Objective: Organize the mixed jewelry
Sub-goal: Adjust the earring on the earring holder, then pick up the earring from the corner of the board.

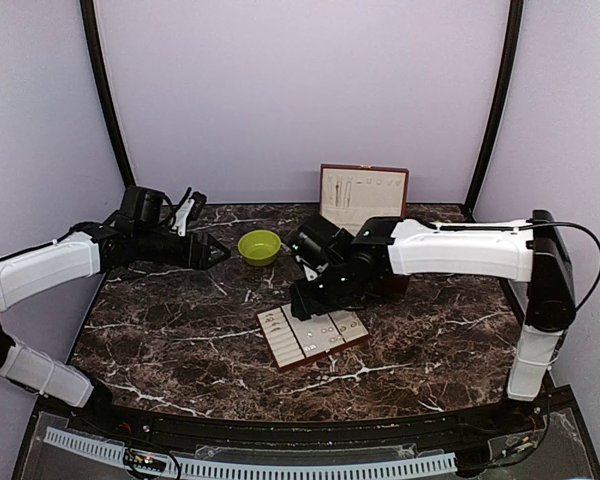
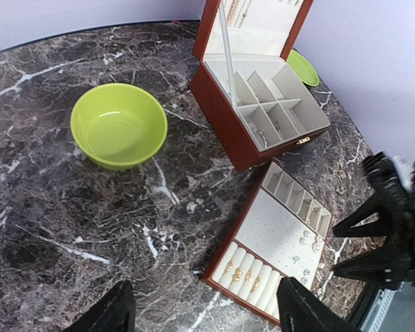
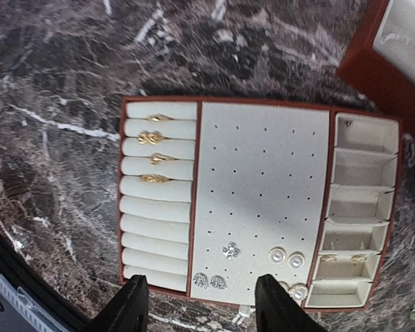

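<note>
The mixed jewelry lies on a cream-lined red-brown tray [image 3: 263,159] [image 1: 313,335]. Gold rings [image 3: 154,138] sit in its ring rolls. A small silvery stud [image 3: 229,250], two sparkly silver studs [image 3: 210,281] and pearl studs [image 3: 286,259] rest on the pin board. One tiny pale piece [image 3: 241,318] lies on the table just off the tray's near edge. My right gripper [image 3: 203,283] [image 1: 305,297] hovers open over the pin board, nothing between its fingers. My left gripper [image 2: 207,294] [image 1: 215,250] stands open above bare marble at the left, also holding nothing.
An open red-brown jewelry box [image 2: 263,97] [image 1: 363,195] with cream compartments stands behind the tray. A lime-green bowl [image 2: 119,124] [image 1: 259,246] sits left of the box. A lime-green plate [image 2: 302,67] peeks out behind it. Dark marble surrounds them.
</note>
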Controlling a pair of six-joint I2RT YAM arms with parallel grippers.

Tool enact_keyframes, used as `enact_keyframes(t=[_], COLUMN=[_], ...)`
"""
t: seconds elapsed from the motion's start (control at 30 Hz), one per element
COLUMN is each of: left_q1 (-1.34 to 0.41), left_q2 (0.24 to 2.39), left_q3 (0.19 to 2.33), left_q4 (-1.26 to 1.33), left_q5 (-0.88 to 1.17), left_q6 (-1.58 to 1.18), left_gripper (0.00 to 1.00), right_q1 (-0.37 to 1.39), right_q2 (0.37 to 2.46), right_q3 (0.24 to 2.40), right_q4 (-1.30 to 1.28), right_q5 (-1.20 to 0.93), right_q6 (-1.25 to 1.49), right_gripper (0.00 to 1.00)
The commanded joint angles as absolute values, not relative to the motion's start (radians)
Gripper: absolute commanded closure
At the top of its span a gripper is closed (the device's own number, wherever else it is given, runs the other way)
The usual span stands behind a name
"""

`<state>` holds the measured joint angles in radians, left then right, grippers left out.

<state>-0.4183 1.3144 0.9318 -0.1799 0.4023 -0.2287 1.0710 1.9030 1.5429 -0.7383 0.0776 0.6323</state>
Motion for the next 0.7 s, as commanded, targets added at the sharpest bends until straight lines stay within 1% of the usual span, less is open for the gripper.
enact_keyframes(t=[0.0,0.1,0.2,0.33,0.47,0.67], left_q1=[-0.422,-0.422,-0.422,-0.422,-0.422,-0.422], left_q2=[1.270,1.242,1.199,1.123,1.056,0.978], left_q3=[0.894,0.877,0.854,0.820,0.729,0.642], left_q4=[-0.151,-0.163,-0.223,-0.365,-0.506,-0.683], left_q5=[0.291,0.242,0.202,0.107,0.025,-0.101], left_q6=[-0.187,-0.203,-0.273,-0.418,-0.606,-0.787], left_gripper=[0.27,0.27,0.27,0.29,0.38,0.39], right_q1=[1.052,1.028,0.990,0.936,0.882,0.816], right_q2=[1.772,1.688,1.606,1.498,1.416,1.337], right_q3=[1.444,1.342,1.234,1.081,0.955,0.872], right_q4=[-0.618,-0.527,-0.451,-0.347,-0.265,-0.217], right_q5=[0.144,0.150,0.143,0.123,0.111,0.112], right_q6=[0.653,0.662,0.669,0.668,0.653,0.612], right_gripper=[0.40,0.28,0.21,0.20,0.20,0.20])
